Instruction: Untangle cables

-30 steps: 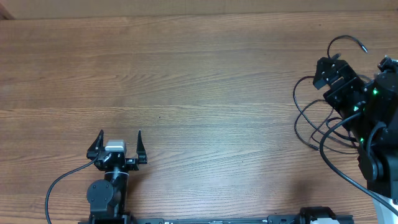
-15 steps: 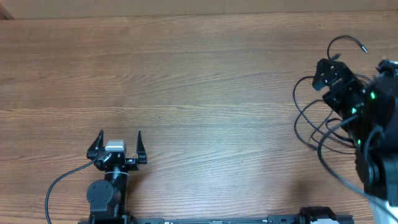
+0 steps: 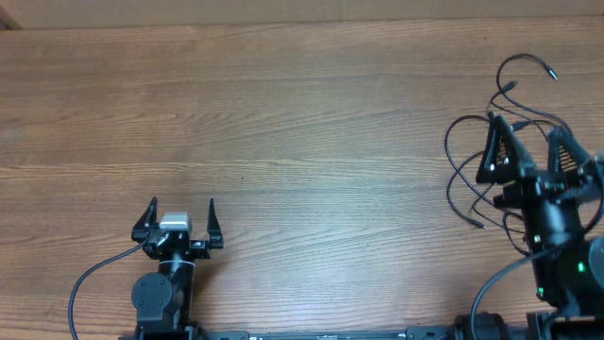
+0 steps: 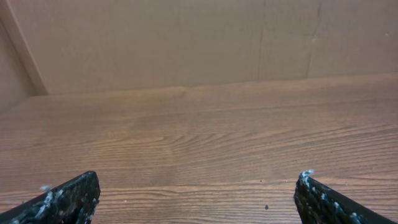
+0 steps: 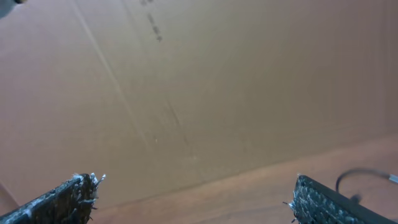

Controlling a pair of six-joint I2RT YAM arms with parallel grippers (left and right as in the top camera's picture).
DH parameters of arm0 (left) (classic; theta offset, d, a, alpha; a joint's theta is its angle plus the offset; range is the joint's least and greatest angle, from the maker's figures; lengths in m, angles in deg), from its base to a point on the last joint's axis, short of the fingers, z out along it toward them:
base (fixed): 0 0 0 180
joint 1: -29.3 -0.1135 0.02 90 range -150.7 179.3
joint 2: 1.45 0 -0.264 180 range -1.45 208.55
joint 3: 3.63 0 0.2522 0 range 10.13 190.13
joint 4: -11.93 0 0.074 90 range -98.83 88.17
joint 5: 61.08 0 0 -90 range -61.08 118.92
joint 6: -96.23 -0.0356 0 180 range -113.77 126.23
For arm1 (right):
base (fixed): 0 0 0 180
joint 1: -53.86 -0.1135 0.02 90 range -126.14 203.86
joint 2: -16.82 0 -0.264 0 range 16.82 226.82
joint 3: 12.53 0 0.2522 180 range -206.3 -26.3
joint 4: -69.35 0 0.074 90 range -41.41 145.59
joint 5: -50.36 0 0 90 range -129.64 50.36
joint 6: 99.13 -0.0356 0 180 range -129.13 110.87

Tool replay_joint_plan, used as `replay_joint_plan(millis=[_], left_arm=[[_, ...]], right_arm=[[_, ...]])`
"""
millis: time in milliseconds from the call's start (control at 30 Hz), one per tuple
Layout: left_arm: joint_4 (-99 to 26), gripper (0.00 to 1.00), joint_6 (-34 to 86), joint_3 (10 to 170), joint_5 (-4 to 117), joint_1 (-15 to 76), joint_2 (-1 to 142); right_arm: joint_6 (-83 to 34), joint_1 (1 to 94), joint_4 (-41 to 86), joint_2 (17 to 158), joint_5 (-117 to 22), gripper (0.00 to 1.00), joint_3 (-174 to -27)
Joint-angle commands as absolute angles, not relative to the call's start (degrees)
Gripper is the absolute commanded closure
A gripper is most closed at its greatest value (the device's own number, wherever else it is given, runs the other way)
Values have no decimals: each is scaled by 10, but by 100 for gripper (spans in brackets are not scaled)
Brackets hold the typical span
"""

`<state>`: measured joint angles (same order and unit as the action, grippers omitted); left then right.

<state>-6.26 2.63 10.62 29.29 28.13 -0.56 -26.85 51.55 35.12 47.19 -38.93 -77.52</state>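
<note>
Thin black cables lie in loose tangled loops at the table's right edge, with small plugs at their ends near the far right. My right gripper is open and empty, pointing away over the loops. A bit of one cable shows low right in the right wrist view, past the open fingers. My left gripper is open and empty at the front left, far from the cables. In the left wrist view its fingers are spread over bare wood.
A brown cardboard wall stands along the table's far edge. The thicker arm cable curves at the front left beside the left arm's base.
My right arm has pulled back toward the front and turned, so its open fingers now point away over the cable loops. The left arm has not moved.
</note>
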Motion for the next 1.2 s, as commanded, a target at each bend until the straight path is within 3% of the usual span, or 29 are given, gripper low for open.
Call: replay_joint_plan(millis=[0, 1167], left_arm=[[-63, 0, 13, 104, 295, 278, -12], [-63, 1, 13, 104, 295, 278, -12]], right_arm=[[-225, 512, 356, 437, -398, 0, -758], [-226, 490, 411, 170, -423, 0, -517]])
